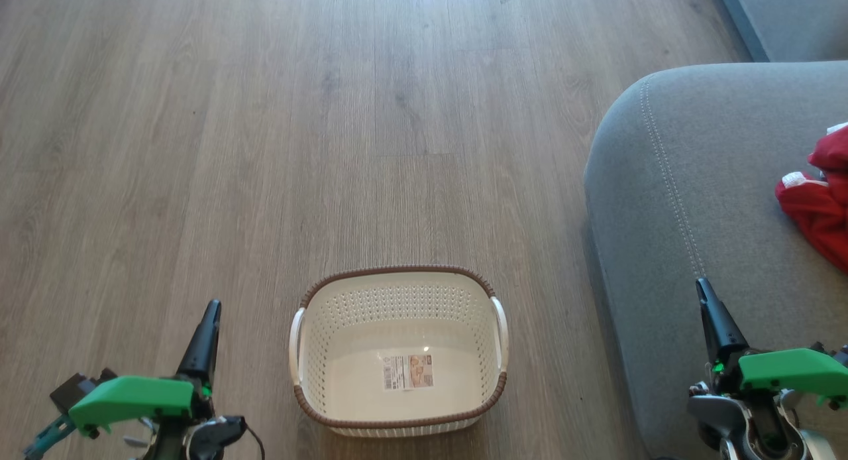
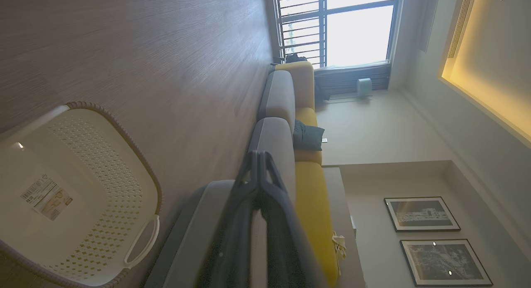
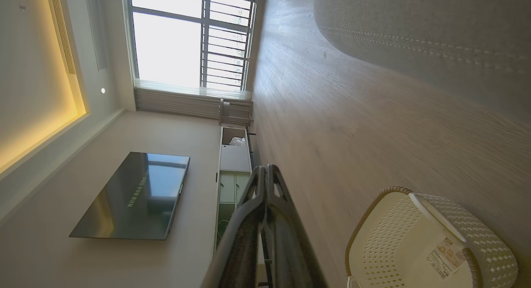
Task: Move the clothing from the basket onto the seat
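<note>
basket [image 1: 397,301]: on floor [image 1: 199,115], sticker label [image 1: 407,371] text unreadable | red clothing [image 1: 821,208]: on grey seat [image 1: 695,181], right | left gripper [image 1: 211,311], right gripper [image 1: 703,289]: fingers together, empty

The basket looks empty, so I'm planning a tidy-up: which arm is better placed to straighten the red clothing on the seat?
Right, probably. The right claw, shut, sits at the seat's near edge, on the clothing's side. The left claw, also shut, is over the floor, left of the basket.
</note>
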Available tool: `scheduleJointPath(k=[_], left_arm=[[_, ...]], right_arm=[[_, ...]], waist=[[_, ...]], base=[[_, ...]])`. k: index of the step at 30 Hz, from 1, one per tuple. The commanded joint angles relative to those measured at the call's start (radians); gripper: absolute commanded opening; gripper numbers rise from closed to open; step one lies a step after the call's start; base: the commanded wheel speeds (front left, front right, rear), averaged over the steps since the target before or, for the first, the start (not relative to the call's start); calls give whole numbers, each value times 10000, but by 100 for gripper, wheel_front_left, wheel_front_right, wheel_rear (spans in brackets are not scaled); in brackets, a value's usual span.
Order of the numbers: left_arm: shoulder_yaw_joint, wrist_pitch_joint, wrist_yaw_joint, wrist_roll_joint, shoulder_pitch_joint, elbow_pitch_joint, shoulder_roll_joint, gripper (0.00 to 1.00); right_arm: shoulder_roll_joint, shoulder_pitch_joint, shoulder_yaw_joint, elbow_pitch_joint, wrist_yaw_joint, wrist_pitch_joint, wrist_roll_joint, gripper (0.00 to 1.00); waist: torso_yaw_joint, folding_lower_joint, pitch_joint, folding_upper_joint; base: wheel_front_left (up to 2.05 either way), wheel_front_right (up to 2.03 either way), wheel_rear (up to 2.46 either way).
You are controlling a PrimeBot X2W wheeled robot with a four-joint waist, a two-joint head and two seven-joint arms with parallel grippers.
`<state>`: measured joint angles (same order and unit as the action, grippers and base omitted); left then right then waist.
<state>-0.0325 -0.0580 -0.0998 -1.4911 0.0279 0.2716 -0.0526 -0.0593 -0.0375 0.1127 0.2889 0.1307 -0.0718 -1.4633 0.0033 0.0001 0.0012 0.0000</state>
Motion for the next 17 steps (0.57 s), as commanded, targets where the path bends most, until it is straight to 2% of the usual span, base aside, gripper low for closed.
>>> scheduleJointPath(k=[1, 11, 17], left_arm=[[-378, -91, -109, -289, 628, -295, -128, 0], [-609, -388, -307, -1332, 782, -270, -124, 0], [-627, -403, -309, -1329, 785, -270, -113, 0]], right_arm=[[34, -642, -126, -393, 1, -121, -321, 0], [91, -704, 14, -441, 0, -414, -1439, 0], [91, -704, 15, -441, 0, -417, -1450, 0]], waist=[[-3, -1, 2, 0], [-33, -1, 19, 0], [-33, -1, 19, 0]], base=[[0, 0, 0], [0, 0, 0], [0, 0, 0]])
